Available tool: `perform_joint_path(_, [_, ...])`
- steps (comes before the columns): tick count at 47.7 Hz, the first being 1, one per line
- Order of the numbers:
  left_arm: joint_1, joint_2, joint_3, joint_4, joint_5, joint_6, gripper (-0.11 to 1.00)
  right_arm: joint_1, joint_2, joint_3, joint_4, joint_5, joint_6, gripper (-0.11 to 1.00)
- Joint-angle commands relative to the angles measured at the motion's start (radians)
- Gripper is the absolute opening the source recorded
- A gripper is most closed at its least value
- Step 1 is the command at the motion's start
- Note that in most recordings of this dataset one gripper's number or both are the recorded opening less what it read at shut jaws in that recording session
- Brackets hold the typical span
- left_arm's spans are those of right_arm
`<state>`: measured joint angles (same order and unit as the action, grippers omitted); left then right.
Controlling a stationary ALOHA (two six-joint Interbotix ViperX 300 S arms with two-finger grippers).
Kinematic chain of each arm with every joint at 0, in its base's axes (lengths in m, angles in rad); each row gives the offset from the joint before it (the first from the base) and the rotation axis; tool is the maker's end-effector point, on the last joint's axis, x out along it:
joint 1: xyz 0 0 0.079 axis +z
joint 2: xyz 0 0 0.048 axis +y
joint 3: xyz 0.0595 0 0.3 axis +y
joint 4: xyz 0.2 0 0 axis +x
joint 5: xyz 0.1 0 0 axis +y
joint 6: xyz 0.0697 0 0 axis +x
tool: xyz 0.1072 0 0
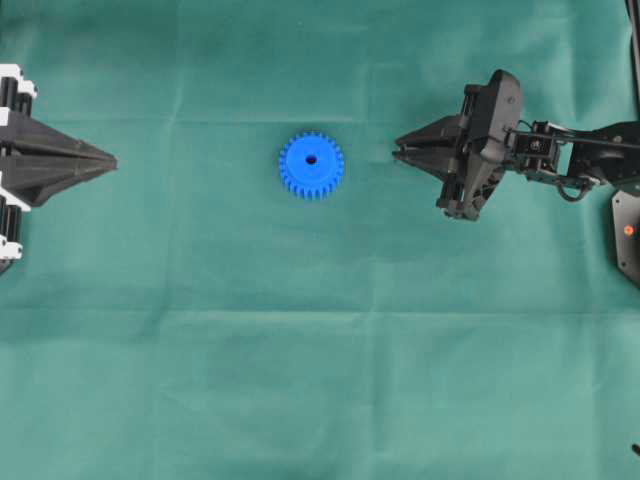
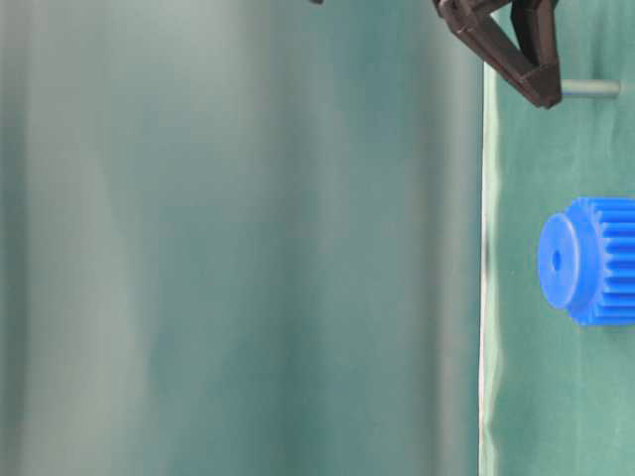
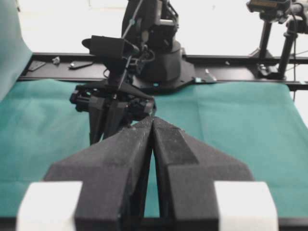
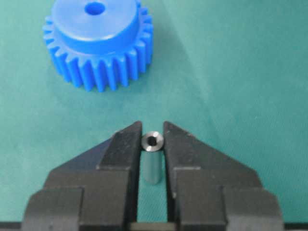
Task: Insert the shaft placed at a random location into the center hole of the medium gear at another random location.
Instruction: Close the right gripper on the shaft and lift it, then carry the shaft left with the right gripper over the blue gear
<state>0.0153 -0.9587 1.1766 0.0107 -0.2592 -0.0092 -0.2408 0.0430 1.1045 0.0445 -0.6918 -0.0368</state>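
right claw [image 4: 153, 144] grips the shaft [image 4: 152, 161] near the medium gear [image 4: 98, 41]; left claw [image 3: 153, 126] closed.

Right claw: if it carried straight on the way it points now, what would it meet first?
Probably the medium gear: the right claw, shut on the shaft, points toward it over bare green cloth. Height is unclear, so it might pass over.
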Motion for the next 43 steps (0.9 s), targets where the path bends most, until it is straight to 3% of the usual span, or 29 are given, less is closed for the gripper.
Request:
perform_joint_path(1, [0.002, 0.008, -0.015, 0.002, -0.005, -0.002, 0.0, -0.005, -0.08, -0.037, 0.0, 0.089, -0.009, 0.13])
perform_joint_path(14, [0.002, 0.008, -0.014, 0.002, -0.005, -0.003, 0.0, -0.005, -0.221, -0.081, 0.0, 0.279, -0.015, 0.13])
perform_joint_path(43, [0.002, 0.008, -0.012, 0.002, 0.003, -0.003, 0.0, -0.002, -0.224, -0.092, 0.0, 0.281, -0.015, 0.13])
